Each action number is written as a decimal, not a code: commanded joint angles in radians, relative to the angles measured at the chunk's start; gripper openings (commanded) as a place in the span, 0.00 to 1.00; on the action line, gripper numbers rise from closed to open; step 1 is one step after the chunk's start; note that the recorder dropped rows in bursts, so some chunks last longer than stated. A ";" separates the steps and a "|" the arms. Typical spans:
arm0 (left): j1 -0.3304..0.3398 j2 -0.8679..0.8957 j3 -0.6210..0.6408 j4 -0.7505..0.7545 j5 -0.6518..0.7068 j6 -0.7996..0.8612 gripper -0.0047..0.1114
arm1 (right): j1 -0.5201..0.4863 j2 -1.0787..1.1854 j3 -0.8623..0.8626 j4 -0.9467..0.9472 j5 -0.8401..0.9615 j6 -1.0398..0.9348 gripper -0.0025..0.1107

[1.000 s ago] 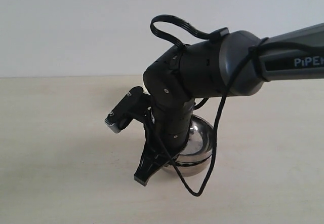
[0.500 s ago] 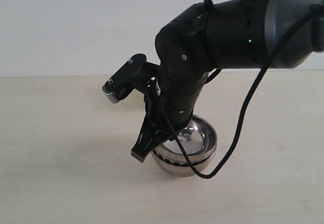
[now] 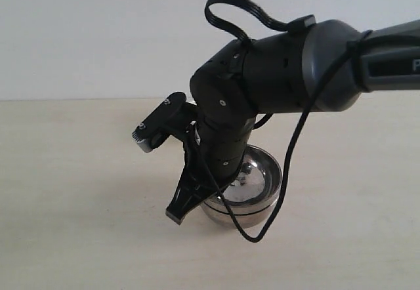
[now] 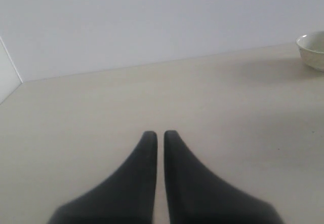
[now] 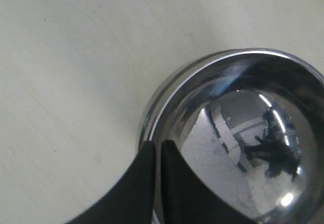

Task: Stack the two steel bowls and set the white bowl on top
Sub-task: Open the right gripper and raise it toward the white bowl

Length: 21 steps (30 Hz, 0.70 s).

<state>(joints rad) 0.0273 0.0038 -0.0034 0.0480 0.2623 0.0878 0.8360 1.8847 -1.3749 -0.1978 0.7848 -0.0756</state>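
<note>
The two steel bowls (image 3: 257,184) sit nested on the table (image 3: 72,191), so the stacking part looks done. The white bowl (image 4: 311,49) is not on them. It shows only at the edge of the left wrist view, standing on the table well apart from the left gripper (image 4: 160,134), whose fingers are pressed almost together with nothing between them.

The right gripper (image 5: 157,145) is clenched too, with no object visibly held. Its tips sit right at the rim of the upper steel bowl (image 5: 238,133), and whether they touch the metal cannot be told.

That closeness is the main hazard. A sideways swing or a tilted lift could hook the rim and drag the stack, or tip the upper bowl out of its seat. The black cable (image 3: 266,232) loops down in front of the stack and could catch the rim the same way.

The glossy, curved white bowl may slip from a pinch on its wall. If it is let go off-centre, it could skate on the mirror-smooth steel and settle tilted
</note>
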 commanded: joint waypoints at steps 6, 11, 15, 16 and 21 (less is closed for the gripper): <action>0.003 -0.004 0.003 -0.007 -0.008 -0.010 0.07 | 0.000 -0.005 -0.004 0.000 -0.011 0.006 0.02; 0.003 -0.004 0.003 -0.007 -0.008 -0.010 0.07 | 0.000 -0.050 -0.004 -0.036 0.003 0.018 0.02; 0.003 -0.004 0.003 -0.007 -0.008 -0.010 0.07 | -0.019 -0.132 -0.004 -0.071 -0.013 0.087 0.02; 0.003 -0.004 0.003 -0.007 -0.008 -0.010 0.07 | -0.031 -0.156 -0.004 -0.069 -0.015 0.100 0.02; 0.003 -0.004 0.003 -0.007 -0.008 -0.010 0.07 | -0.101 -0.239 -0.004 -0.067 -0.006 0.175 0.02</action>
<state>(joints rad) 0.0273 0.0038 -0.0034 0.0480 0.2623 0.0878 0.7713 1.6892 -1.3749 -0.2569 0.7735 0.0597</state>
